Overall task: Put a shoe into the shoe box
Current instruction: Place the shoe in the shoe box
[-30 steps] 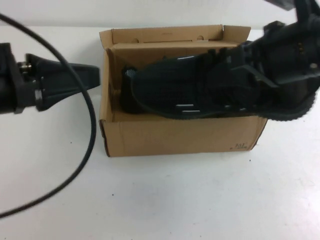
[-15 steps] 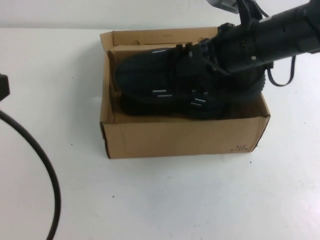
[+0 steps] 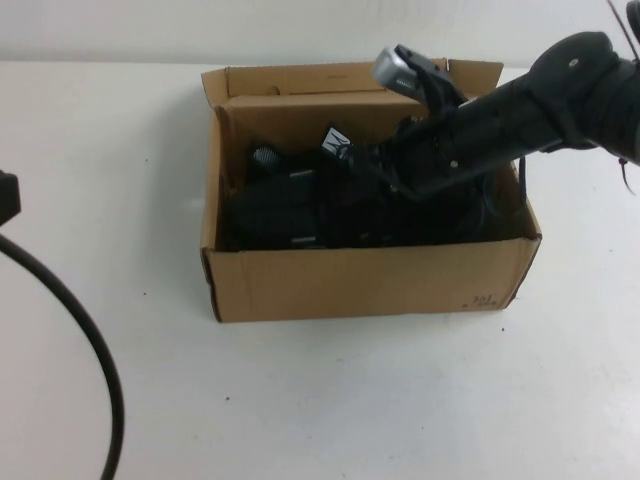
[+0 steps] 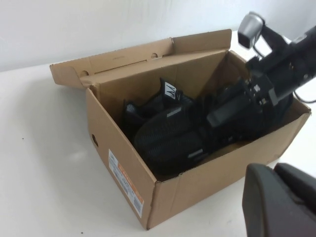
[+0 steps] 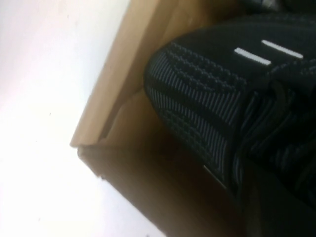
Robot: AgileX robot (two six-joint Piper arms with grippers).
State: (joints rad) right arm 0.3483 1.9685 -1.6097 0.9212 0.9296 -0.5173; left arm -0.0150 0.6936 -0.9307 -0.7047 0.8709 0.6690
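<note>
Black shoe (image 3: 300, 205) now lowered into shoe box (image 3: 360, 280), right gripper (image 3: 375, 175) jaws clamped on it.

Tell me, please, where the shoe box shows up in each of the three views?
High view: shoe box at centre, right end effector reaching inside.
Left wrist view: box fills the middle, left end effector beside it.
Right wrist view: a box corner and the shoe.
Shared landmark: the shoe inside.
</note>
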